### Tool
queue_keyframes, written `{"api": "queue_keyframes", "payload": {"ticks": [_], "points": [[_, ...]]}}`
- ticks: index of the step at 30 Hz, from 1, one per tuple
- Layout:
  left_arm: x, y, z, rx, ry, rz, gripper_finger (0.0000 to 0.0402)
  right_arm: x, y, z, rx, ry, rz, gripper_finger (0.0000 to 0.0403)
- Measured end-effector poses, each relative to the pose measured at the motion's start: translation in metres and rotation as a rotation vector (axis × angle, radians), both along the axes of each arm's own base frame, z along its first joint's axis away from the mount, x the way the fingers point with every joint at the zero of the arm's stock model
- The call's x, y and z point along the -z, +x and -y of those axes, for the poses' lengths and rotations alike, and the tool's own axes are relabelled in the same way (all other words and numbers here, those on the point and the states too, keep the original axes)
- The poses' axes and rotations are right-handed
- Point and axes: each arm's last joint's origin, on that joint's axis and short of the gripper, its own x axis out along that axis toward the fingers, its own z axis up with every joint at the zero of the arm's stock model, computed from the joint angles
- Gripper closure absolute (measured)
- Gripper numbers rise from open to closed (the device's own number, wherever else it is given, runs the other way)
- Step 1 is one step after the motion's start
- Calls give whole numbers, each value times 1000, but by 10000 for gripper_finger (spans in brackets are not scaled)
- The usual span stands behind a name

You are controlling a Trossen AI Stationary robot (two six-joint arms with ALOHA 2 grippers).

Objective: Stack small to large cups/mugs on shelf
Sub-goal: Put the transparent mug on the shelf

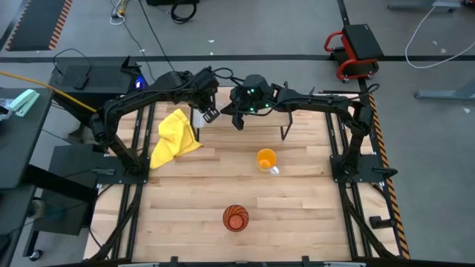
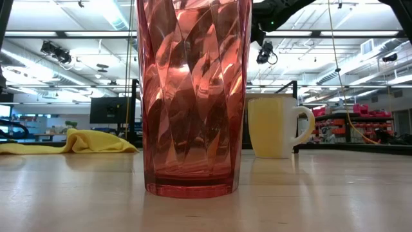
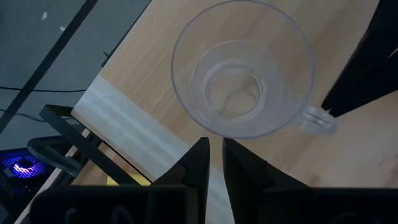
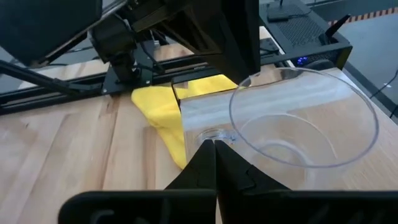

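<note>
Both arms are reaching over the far end of the table (image 1: 297, 122), meeting above the shelf. The small clear glass (image 3: 244, 78) sits on the shelf board near its pale end strip, and both wrist views look down on it.

The right gripper (image 4: 214, 149) has its fingers pressed together on the little handle of the glass, so it looks to be pinching it. The left gripper (image 3: 214, 155) hovers just beside the rim of the same glass with its fingers drawn almost together; they close on nothing that I can see, though the rim lies very near their tips.

The orange mug (image 1: 266, 159) with its white handle stands alone on the bare table, a little in front of the shelf. The amber tumbler (image 1: 236, 217) stands upright nearer the front edge, well apart from the mug and the shelf. A yellow cloth (image 1: 174, 139) lies crumpled at the left side, next to the shelf's end.

By my reckoning the job is only begun. The smallest vessel is on the shelf, or being settled there. The mug and the tumbler are untouched and both have yet to be carried over, the mug presumably first.
</note>
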Motion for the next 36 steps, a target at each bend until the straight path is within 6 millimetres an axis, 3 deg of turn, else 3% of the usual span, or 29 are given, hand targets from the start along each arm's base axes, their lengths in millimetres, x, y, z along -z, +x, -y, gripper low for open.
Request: {"api": "queue_keyframes", "payload": {"ticks": [15,26,36], "points": [[2,-5,1,-21,24,-67,349,-3,-9,1,14,1,-54,403],[2,-7,0,-37,21,-90,350,-3,-19,14,121,-64,-114,403],[1,-5,-1,-37,29,-66,349,3,-15,20,130,-63,-105,403]]}}
